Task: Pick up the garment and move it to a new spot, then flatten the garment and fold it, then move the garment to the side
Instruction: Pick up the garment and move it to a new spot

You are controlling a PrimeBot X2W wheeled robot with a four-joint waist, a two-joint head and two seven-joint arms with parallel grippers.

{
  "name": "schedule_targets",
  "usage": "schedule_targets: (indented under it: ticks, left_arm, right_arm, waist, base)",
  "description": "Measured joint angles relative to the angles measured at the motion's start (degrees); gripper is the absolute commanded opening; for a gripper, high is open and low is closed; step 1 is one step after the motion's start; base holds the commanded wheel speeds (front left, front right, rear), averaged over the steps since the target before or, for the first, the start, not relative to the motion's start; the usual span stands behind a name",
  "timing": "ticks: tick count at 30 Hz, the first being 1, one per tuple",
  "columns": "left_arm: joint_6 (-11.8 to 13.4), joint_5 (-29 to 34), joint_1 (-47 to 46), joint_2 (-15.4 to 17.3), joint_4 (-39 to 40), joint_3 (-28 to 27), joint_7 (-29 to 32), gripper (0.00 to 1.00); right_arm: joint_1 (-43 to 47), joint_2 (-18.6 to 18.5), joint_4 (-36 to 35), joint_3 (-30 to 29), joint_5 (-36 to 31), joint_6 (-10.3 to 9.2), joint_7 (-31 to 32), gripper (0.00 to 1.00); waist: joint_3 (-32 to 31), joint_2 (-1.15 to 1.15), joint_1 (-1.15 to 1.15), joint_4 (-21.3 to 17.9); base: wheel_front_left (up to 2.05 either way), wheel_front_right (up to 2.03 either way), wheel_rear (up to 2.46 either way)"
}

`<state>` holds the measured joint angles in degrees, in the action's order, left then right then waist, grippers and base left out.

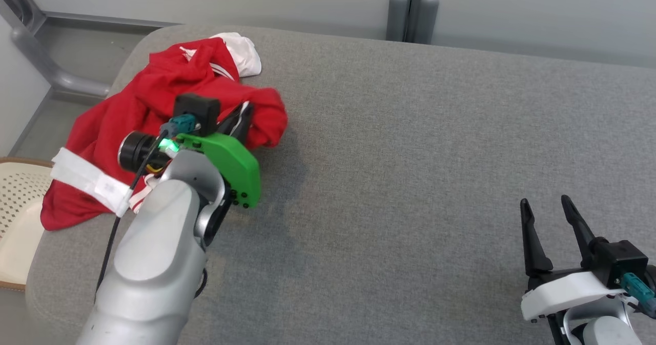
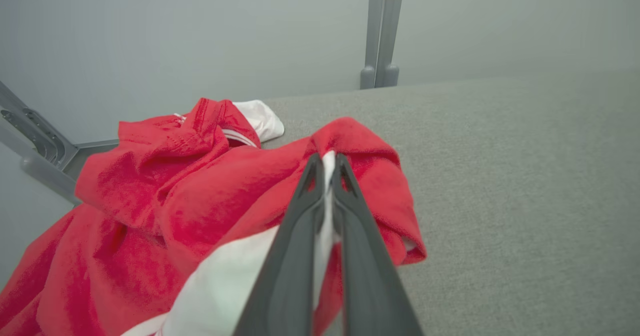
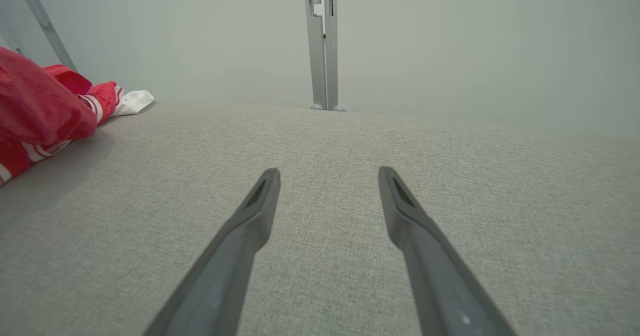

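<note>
**Figure.** The left end effector (image 2: 325, 165) is closed on a raised fold of the red garment (image 1: 148, 99), with a strip of white trim pinched between its two dark fingers. The garment lies crumpled at the far left corner of the grey fabric-covered table (image 1: 410, 155). Its near hem reaches the table's left edge, beside a cream perforated basket (image 1: 18, 201). The right end effector (image 1: 544, 204) has its fingers spread wide and holds nothing. It sits over bare table at the near right, well apart from the garment.

**Likely hazards.** The grip appears to take only a thin fold near the heap's right side, so the cloth could slip free under its own weight on lifting. Only one layer may rise, which would leave the rest dragging. Any pull towards the left could tip the overhanging hem off the table and into the basket.

**Markings.** A white band (image 1: 87, 178) carries a small tag with faint marks, which are too small to read. No brand name is legible.
</note>
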<state>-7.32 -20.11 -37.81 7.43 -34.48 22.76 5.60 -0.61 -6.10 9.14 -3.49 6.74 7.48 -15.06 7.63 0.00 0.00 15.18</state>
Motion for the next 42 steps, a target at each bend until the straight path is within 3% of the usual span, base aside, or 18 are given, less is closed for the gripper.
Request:
schedule_targets:
  ticks: [3,4,8,15,21,28,29,31,36,42]
  left_arm:
    - [0.0,-0.5,0.2,-1.0,10.4,2.0,2.2,0.0]
    - [-0.1,-1.0,0.8,-1.5,18.0,3.4,4.4,0.0]
    - [0.3,-2.2,3.2,-2.5,30.5,6.2,8.7,0.0]
    - [2.1,-4.8,5.9,-3.7,39.2,11.3,12.8,0.0]
    - [4.4,-5.8,5.7,-4.5,35.3,12.8,14.0,0.0]
    - [5.9,-6.0,3.5,-2.0,11.1,7.9,9.0,0.0]
    - [5.9,-5.5,3.3,-1.7,7.7,7.5,6.6,0.06]
    - [5.9,-5.2,3.0,-1.5,2.3,7.1,3.1,1.0]
    - [6.2,-4.7,3.3,-2.3,-5.4,6.5,-8.0,1.0]
    - [8.8,-5.7,9.9,-3.2,-0.5,3.9,-19.7,1.0]
  right_arm:
    - [0.0,0.7,-0.1,0.8,0.1,0.0,0.0,1.0]
    - [-0.2,1.1,-0.2,1.2,0.2,0.0,0.0,1.0]
    - [-1.0,1.5,-0.7,1.8,0.2,0.0,0.0,1.0]
    - [-3.2,2.1,-1.1,1.8,0.6,0.0,0.0,1.0]
    - [-3.1,2.8,-1.0,1.5,1.2,0.0,0.0,1.0]
    - [-3.4,3.1,-0.7,1.6,3.0,0.0,0.0,1.0]
    - [-3.4,3.1,-0.6,1.8,3.4,0.0,0.0,1.0]
    - [-3.4,3.1,-0.5,1.8,3.9,0.0,0.0,1.0]
    - [-2.6,3.2,-0.2,1.3,4.2,0.0,0.0,1.0]
    - [-1.0,3.2,-1.4,-2.5,1.9,0.0,0.0,1.0]
  waist:
    - [-1.2,0.0,0.0,-0.5]
    - [-1.8,0.0,0.0,-1.4]
    - [-2.5,0.0,0.0,-4.1]
    - [-2.5,0.0,0.0,-11.5]
    - [-1.1,0.0,0.0,-19.6]
    - [1.6,0.0,0.0,-28.7]
    - [2.0,0.0,0.0,-29.8]
    - [2.8,0.0,0.0,-31.7]
    - [4.5,0.0,0.0,-34.6]
    - [4.1,0.0,0.0,-33.3]
  base:
    - [0.0,0.0,0.0]
    - [0.0,0.0,0.0]
    - [0.0,0.0,0.0]
    - [0.0,0.0,0.0]
    - [0.0,0.0,0.0]
    - [0.0,0.0,0.0]
    - [0.0,0.0,0.0]
    - [0.0,0.0,0.0]
    - [0.0,0.0,0.0]
    - [0.0,0.0,0.0]
